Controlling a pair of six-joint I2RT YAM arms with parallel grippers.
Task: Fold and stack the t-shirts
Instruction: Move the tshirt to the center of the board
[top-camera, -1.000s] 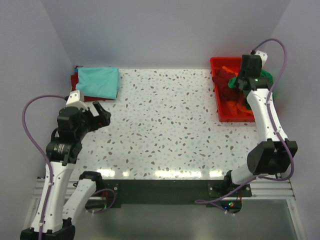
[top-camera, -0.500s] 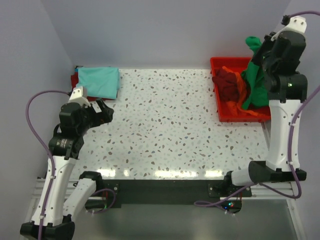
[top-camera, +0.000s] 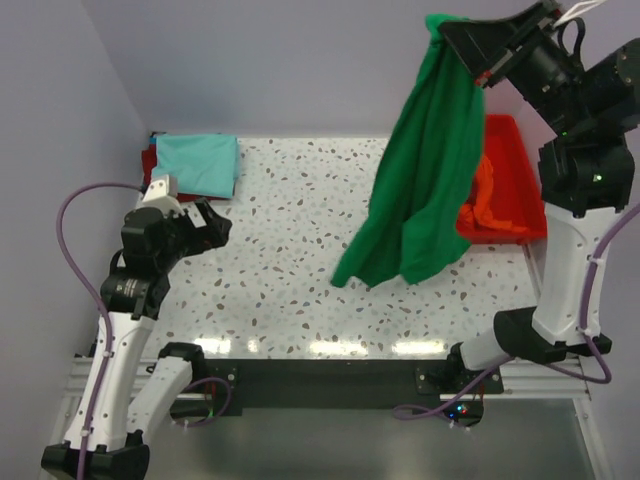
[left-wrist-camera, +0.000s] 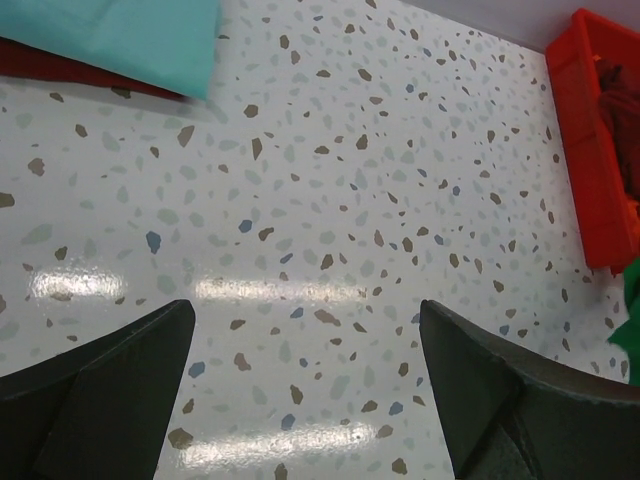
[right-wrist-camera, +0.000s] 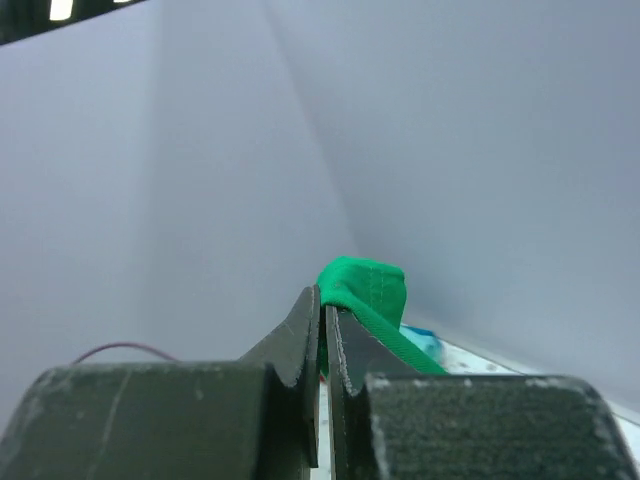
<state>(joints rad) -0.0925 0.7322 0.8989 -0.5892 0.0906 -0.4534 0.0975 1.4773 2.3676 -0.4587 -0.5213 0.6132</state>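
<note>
Now we have the green t-shirt up out of the red tray, hanging high just beside it. Our right pincer is clenched on its top. Our left pincer waits released. Next we can spread it flat.

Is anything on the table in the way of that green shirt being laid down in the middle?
Nothing visible. The green shirt hangs from the right claw over bare tabletop; the left claw hovers open off to the left.
</note>
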